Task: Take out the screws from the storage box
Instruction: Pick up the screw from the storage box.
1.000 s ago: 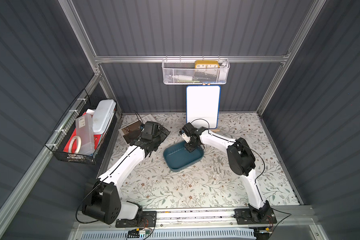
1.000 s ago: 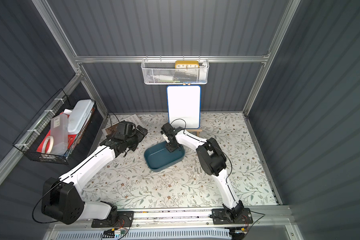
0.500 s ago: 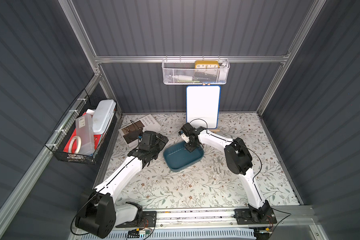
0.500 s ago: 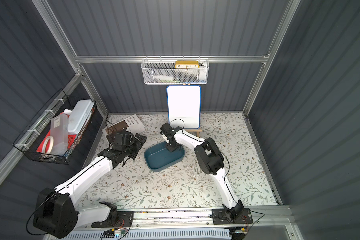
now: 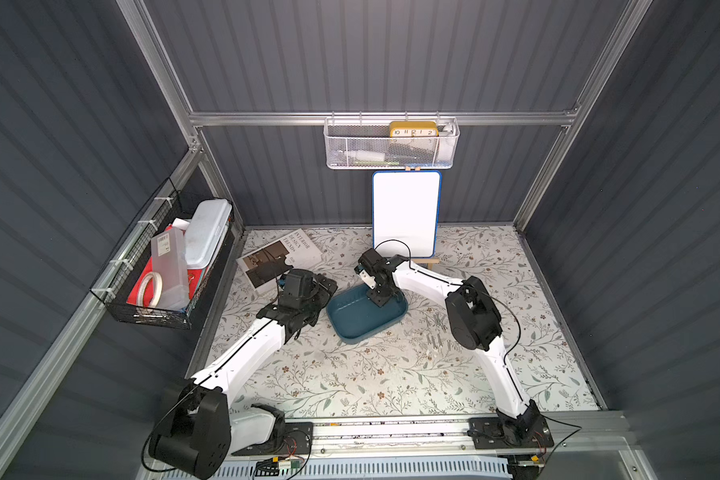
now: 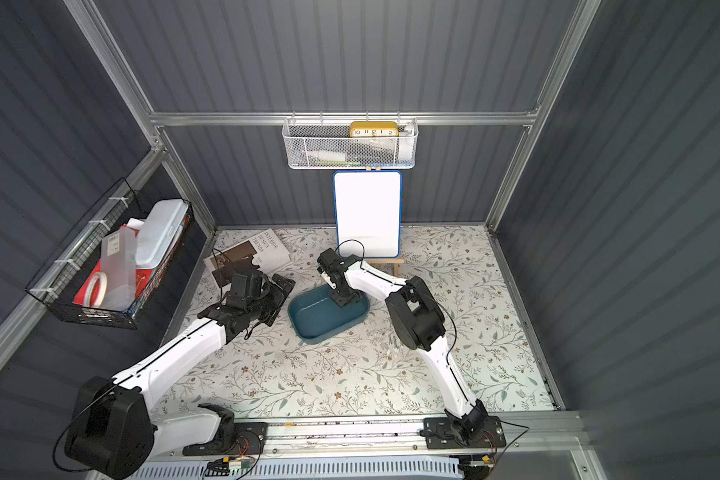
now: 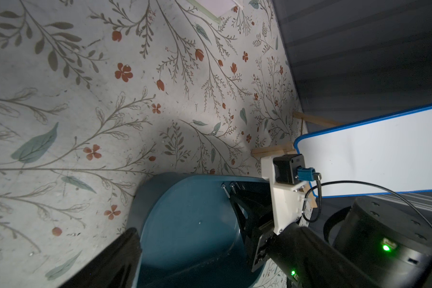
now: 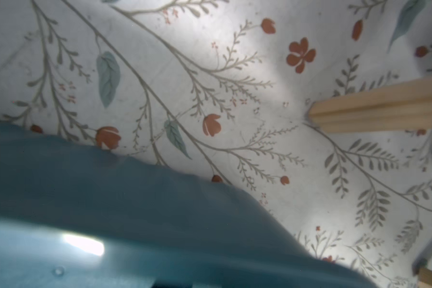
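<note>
Fingers (image 7: 247, 208) of the right gripper (image 7: 235, 196), gap not discernible, sit in the storage box (image 7: 185, 224) corner, screws (image 7: 228, 188) just beside their tips; left gripper (image 5: 323, 301), spread wide, stands farther off.

Near mat (image 5: 350, 382) bare; storage box (image 5: 346, 334), whiteboard (image 5: 406, 216), magazine (image 5: 292, 249) crowd the far half; screws (image 5: 436, 328) apparently scattered right of it.

Dark teal storage box (image 5: 352, 320), low-rimmed with rounded corners, is sitting mid-surface (image 5: 350, 374). A few thin silver screws (image 7: 228, 187) are lying in one inside corner. More are lying loose just beside its right side (image 5: 433, 340).
</note>
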Motion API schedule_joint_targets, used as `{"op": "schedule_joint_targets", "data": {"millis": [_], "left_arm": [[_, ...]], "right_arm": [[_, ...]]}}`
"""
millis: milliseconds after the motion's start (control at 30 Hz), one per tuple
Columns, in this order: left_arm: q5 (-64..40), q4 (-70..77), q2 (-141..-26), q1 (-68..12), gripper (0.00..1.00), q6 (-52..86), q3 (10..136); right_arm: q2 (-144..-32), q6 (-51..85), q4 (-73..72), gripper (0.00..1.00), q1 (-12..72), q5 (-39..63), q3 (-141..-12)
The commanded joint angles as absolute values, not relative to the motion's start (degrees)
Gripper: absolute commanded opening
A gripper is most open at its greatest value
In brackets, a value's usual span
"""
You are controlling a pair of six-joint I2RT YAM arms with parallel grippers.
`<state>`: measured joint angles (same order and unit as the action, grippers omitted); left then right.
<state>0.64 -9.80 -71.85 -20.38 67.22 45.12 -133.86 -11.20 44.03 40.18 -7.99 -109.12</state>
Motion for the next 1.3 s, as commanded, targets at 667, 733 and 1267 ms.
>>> {"op": "schedule_joint_targets", "data": {"millis": [667,733,1267], "left_arm": [[-2.1,-7.3,-70.4,-20.4,0.99,66.8,41.3],[-2.1,-7.3,-70.4,-20.4,0.99,66.6,41.3],[-1.1,-7.3,-72.5,-20.4,0.99,65.4,42.0]], "right_arm": [[-127.4,-8.6,48.9,0.08,41.5,-6.4,-109.6],[-126.2,-7.7,49.2,0.08,41.6,-6.2,-109.2],[-104.9,5.6,49.0,0.06,34.3,-7.5,-93.3]]}}
